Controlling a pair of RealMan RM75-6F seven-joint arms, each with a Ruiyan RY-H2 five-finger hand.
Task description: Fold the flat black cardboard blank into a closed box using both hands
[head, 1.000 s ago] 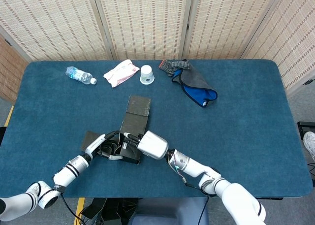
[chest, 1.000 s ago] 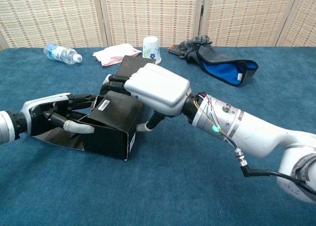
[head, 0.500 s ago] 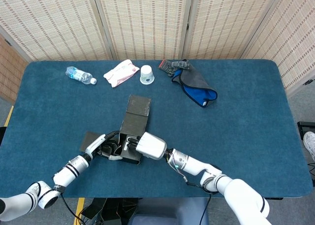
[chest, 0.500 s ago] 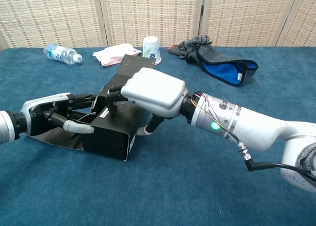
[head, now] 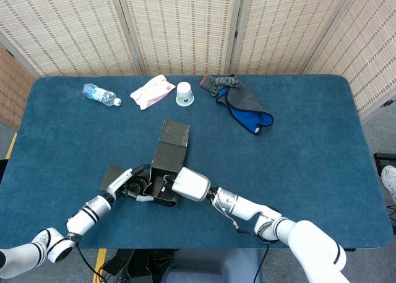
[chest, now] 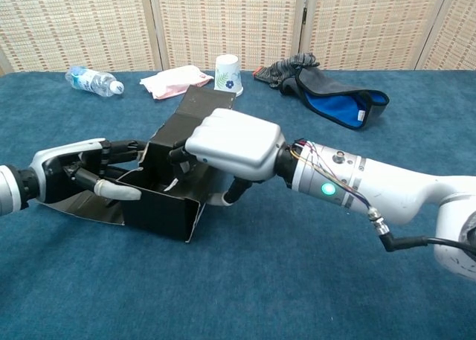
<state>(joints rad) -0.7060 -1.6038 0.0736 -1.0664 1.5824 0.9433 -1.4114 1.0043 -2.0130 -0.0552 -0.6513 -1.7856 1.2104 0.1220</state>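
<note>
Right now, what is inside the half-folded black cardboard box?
Inside the black cardboard box, the right hand's fingers reach down. The left hand grips its side wall. The box floor stays hidden.

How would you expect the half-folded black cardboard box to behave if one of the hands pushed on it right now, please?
The black cardboard box would probably slide rather than resist, being thin, hollow card on the table. Its walls look unlocked, so they may flex or spring open; the left hand braces one end and the right hand presses from above. The long back flap likely flops.
</note>
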